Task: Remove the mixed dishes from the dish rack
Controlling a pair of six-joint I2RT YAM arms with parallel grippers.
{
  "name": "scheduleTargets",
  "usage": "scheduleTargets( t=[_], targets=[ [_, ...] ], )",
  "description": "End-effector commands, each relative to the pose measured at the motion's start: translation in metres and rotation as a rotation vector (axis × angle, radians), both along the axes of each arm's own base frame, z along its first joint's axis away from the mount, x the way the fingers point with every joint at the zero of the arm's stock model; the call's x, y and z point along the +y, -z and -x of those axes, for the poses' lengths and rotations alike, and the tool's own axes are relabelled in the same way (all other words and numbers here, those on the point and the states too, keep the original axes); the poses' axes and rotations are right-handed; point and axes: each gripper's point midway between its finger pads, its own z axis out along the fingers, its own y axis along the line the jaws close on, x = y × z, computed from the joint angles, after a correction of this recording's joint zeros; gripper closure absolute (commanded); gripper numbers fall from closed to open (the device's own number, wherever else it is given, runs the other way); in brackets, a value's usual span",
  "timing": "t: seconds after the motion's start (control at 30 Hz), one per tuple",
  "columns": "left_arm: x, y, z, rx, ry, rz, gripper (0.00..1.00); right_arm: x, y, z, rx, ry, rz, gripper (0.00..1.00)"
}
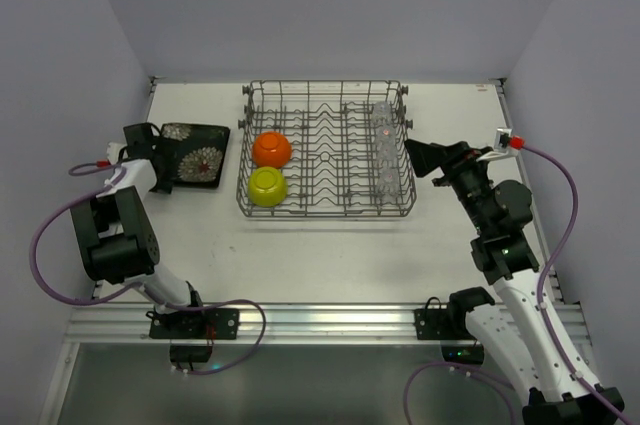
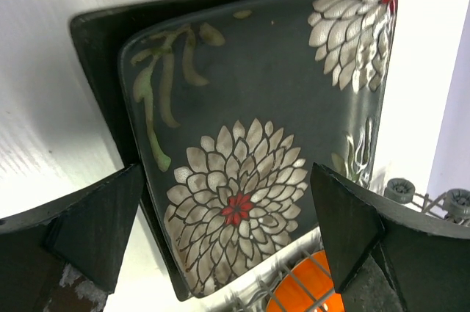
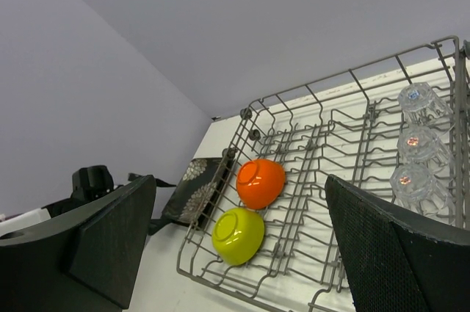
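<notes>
Plainly, nothing gripped on either side. As for the left gripper (image 1: pixel 155 160): hangs over the flowered plate (image 2: pixel 250 150), with fingers (image 2: pixel 95 216) spread wide, and closes on nothing. As for that plate: lies flat on the table (image 1: pixel 330 265) just beside the left end of the dish rack (image 1: pixel 325 213), stacked on a second black plate (image 2: pixel 95 40), and hides all but its rim. As for the right gripper (image 1: pixel 420 157): hovers just off the rack's right end, gapes equally wide, and grasps nothing. Inside the rack, at the left end: holds the orange bowl (image 1: pixel 271 149) behind the yellow-green bowl (image 1: pixel 267 186), close together; cannot tell whether touching. Along the right side: carries a row of clear glasses (image 3: pixel 415 143), with three showing plainly from the right wrist.
</notes>
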Motion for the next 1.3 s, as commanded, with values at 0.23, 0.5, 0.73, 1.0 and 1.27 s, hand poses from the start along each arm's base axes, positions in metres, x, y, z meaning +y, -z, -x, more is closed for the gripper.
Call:
scheduleTargets(
  t=[0.23, 0.5, 0.73, 1.0, 1.27],
  targets=[
    [-0.009, -0.010, 0.004, -0.032, 0.003, -0.014, 0.00, -0.008, -0.014, 0.002, -0.047, 0.034, 0.007, 0.01],
    [0.012, -0.044, 0.017, -0.097, -0.058, -0.092, 0.00, -0.005, -0.013, 0.001, -0.042, 0.020, 0.005, 0.01],
    [0.021, -0.080, 0.014, -0.111, 0.026, -0.208, 0.00, 0.006, -0.008, -0.005, -0.007, -0.033, 0.022, 0.01],
    [-0.044, -0.152, 0.039, -0.325, 0.293, -0.288, 0.00, 0.039, 0.001, -0.019, 0.123, -0.203, -0.002, 0.01],
    [-0.087, -0.207, 0.078, -0.425, 0.541, -0.418, 0.00, 0.114, 0.031, -0.035, 0.258, -0.230, 0.208, 0.01]
  ],
)
